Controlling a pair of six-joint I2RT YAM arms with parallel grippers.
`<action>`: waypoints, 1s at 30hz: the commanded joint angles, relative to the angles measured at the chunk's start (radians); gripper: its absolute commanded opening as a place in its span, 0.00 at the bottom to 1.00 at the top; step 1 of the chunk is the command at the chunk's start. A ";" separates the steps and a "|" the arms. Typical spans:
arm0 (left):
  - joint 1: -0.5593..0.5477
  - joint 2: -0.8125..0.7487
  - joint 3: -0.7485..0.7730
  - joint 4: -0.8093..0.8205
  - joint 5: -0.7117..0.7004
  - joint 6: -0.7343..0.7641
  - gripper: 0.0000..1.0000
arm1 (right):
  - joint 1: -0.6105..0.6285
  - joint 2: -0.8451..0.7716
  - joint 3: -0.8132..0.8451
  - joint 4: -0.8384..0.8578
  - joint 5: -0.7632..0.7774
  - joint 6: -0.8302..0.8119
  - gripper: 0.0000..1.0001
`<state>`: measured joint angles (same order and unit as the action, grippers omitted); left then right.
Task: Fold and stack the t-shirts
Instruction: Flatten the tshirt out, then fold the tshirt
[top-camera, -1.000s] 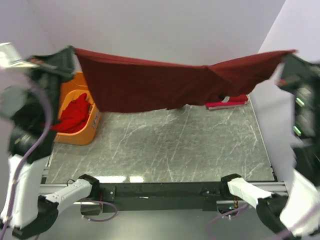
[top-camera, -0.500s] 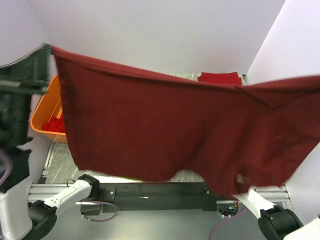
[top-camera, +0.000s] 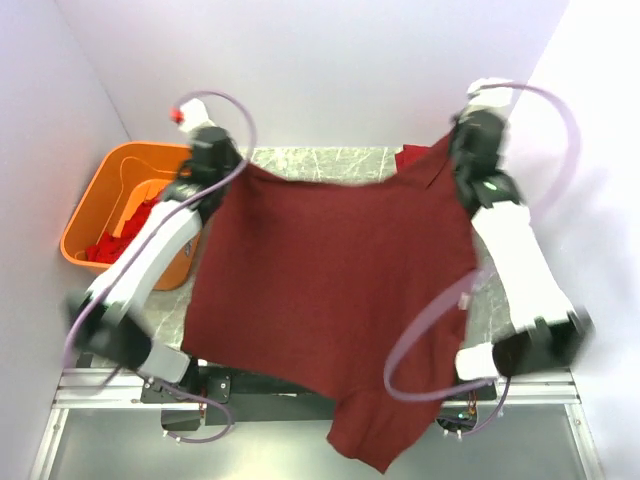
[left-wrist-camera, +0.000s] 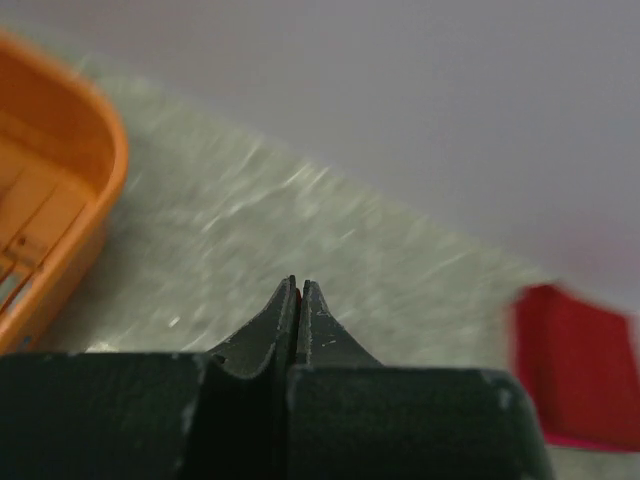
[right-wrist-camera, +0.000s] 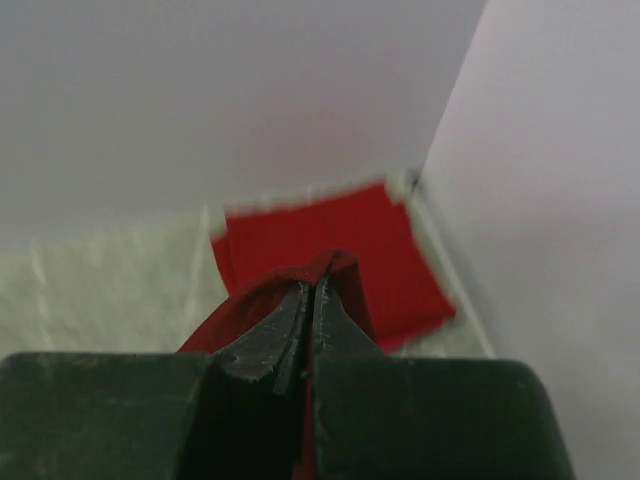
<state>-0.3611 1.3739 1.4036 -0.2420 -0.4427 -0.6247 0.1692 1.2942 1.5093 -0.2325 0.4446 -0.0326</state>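
A dark maroon t-shirt (top-camera: 320, 280) hangs spread between my two grippers over the table, its lower end trailing past the near edge. My left gripper (top-camera: 228, 170) is shut on its far left corner; in the left wrist view the left gripper (left-wrist-camera: 298, 287) shows only a red sliver between its pressed fingers. My right gripper (top-camera: 452, 165) is shut on the far right corner, and the right wrist view shows the right gripper (right-wrist-camera: 312, 285) with maroon cloth (right-wrist-camera: 250, 305) bunched round it. A folded bright red t-shirt (right-wrist-camera: 335, 240) lies at the back right corner.
An orange tub (top-camera: 85, 205) stands at the left with more red shirts (top-camera: 115, 245) in it. White walls close in the back and both sides. The marble table (top-camera: 300, 160) shows at the far edge and in strips left and right of the hanging shirt. The folded shirt (left-wrist-camera: 575, 365) lies right of my left gripper.
Both arms have swung from high near the camera out to the far side of the table. The maroon t-shirt went with them and now hangs lower, spread over the table.
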 joint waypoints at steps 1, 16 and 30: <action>0.034 0.138 -0.032 0.085 -0.041 -0.003 0.01 | -0.052 0.119 -0.075 0.088 -0.134 0.026 0.00; 0.116 0.708 0.242 0.046 -0.013 -0.038 0.00 | -0.053 0.631 0.108 -0.074 -0.265 0.160 0.00; 0.122 0.538 0.072 0.044 -0.025 -0.056 0.00 | -0.051 0.291 -0.182 -0.310 -0.273 0.399 0.00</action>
<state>-0.2443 2.0193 1.5063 -0.2241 -0.4431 -0.6636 0.1200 1.7195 1.3754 -0.5121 0.1917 0.3077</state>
